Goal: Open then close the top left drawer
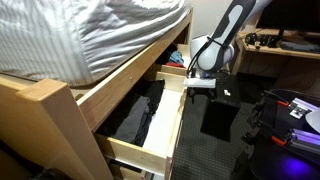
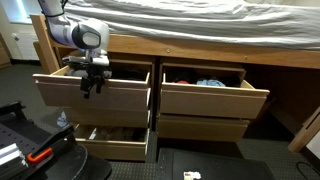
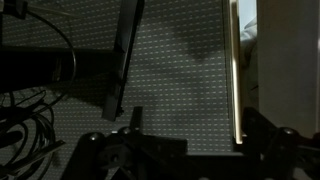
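Pale wood, striped cloth, dark carpet

The top left drawer (image 2: 95, 97) has a smooth, matt pale-wood front and thin plywood sides, and the black clothing (image 1: 135, 115) inside it is soft, dull cloth. The bed frame (image 1: 60, 110) at the lower left of an exterior view is the same light, unvarnished-looking wood. The bedding (image 2: 200, 18) across the top of the frame is rumpled fabric in grey and white stripes. The arm (image 1: 228, 28) at upper right has white shells with a slight gloss, plastic by the look, and the gripper (image 2: 93, 86) is matt black. The floor (image 3: 180, 80) in the wrist view is dark carpet with a rough, dotted weave.
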Tool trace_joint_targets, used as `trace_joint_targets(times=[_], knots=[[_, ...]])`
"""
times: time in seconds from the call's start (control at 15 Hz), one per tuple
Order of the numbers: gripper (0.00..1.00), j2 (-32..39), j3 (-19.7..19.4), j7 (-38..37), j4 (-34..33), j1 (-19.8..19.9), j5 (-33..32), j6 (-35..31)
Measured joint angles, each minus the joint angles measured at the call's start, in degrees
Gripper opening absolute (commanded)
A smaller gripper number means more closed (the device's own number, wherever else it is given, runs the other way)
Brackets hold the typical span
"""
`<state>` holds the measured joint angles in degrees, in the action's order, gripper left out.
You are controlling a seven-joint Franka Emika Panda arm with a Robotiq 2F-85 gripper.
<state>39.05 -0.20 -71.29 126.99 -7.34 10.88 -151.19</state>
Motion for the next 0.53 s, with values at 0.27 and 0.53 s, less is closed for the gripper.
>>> trace_joint_targets(times=[0.27,0.53], knots=[[1.00,1.46,-1.76,0.38,-0.27,-0.84,0.67,-2.98],[1.00,1.90,-8.32,-4.16,2.28,-8.16,0.02,-15.69]])
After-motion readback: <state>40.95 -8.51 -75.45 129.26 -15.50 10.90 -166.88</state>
